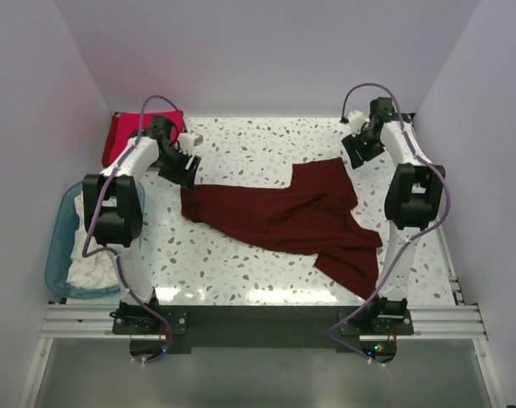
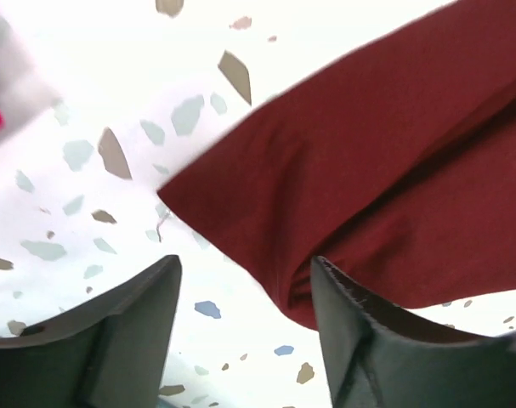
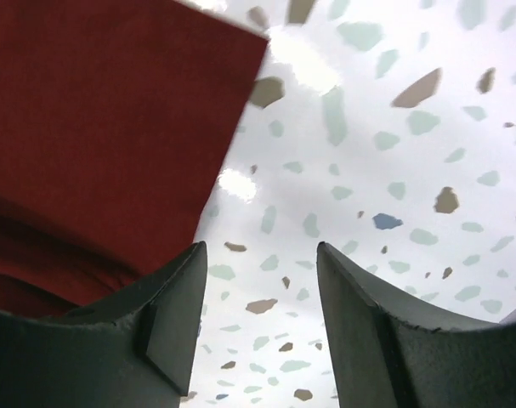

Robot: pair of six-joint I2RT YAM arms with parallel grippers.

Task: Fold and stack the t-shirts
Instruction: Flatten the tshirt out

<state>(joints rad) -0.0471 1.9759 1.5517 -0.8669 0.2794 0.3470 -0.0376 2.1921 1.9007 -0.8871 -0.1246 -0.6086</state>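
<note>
**Both grippers open, maroon shirt spread between them**

The left gripper [image 1: 181, 167] has its fingers [image 2: 113, 331] well apart. Bare terrazzo table [image 1: 240, 140] and some maroon cloth show in the gap, and it holds nothing. In its wrist view a corner of the maroon t-shirt [image 2: 394, 170] lies just beyond and partly under the right-hand finger; whether they touch cannot be told.

The right gripper [image 1: 360, 146] is also spread wide, and its fingers [image 3: 155, 323] close on nothing. From its wrist camera a straight-edged corner of the maroon cloth [image 3: 96, 127] sits at 10 o'clock, beside the left-hand finger.

Seen from above, the maroon t-shirt [image 1: 283, 212] lies unfolded and rumpled on the middle of the table. Its long axis runs from 9 o'clock, under the left gripper, to 4 o'clock, near the right arm. A flap reaches up toward 1 o'clock, ending just short of the right gripper.

The crimson-red t-shirt [image 1: 121, 136] lies at the table's 10 o'clock corner, behind the left arm. At 8 o'clock, off the table's left edge, the blue tub [image 1: 55, 255] holds white t-shirts [image 1: 92, 270].
</note>
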